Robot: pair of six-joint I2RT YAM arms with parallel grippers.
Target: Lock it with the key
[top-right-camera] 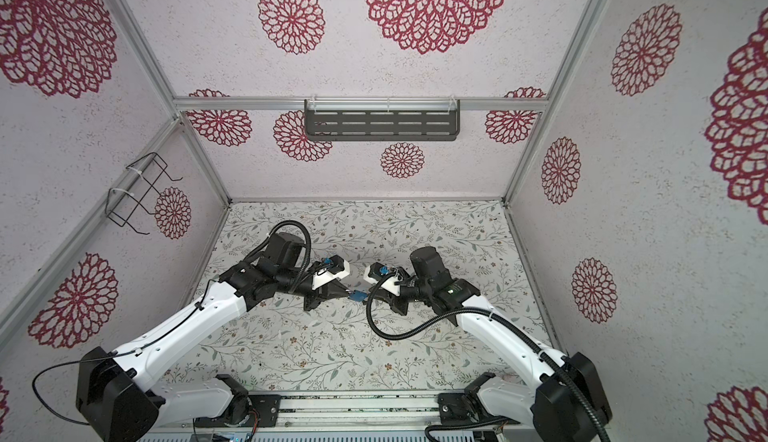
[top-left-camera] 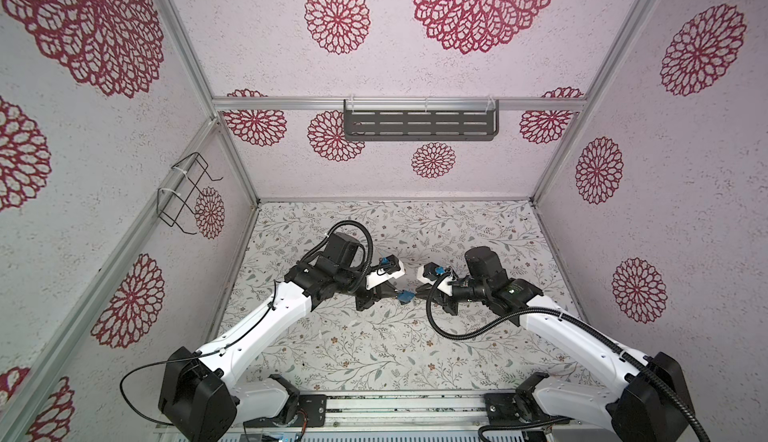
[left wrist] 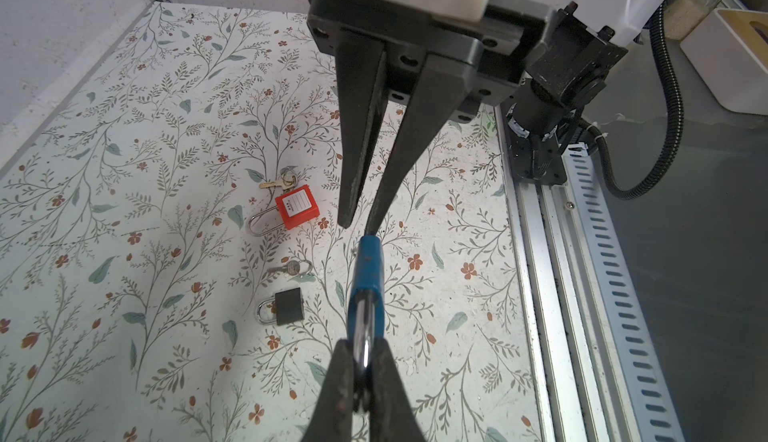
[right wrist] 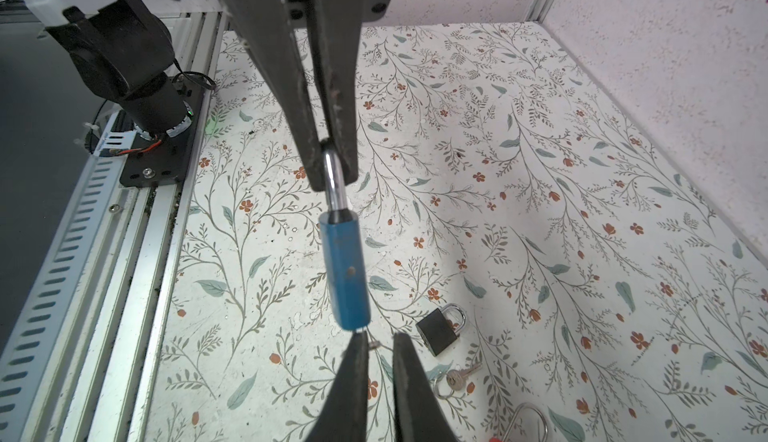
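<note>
1. We see the left pincer [left wrist: 361, 350] clamped on the shackle of the blue padlock [left wrist: 368, 269], holding it off the table [left wrist: 124, 253].
2. The right pincer [right wrist: 380, 342] sits at the padlock's base, fingers narrowly apart; we cannot tell whether they pinch anything.
3. A red padlock [left wrist: 297, 207] and a black padlock [left wrist: 288, 306] lie on the table.

Your blue padlock [right wrist: 345, 269] wears scuffed matt paint, its shackle [right wrist: 332, 182] glossy chrome; the red padlock [left wrist: 297, 207] looks smooth plastic.
</note>
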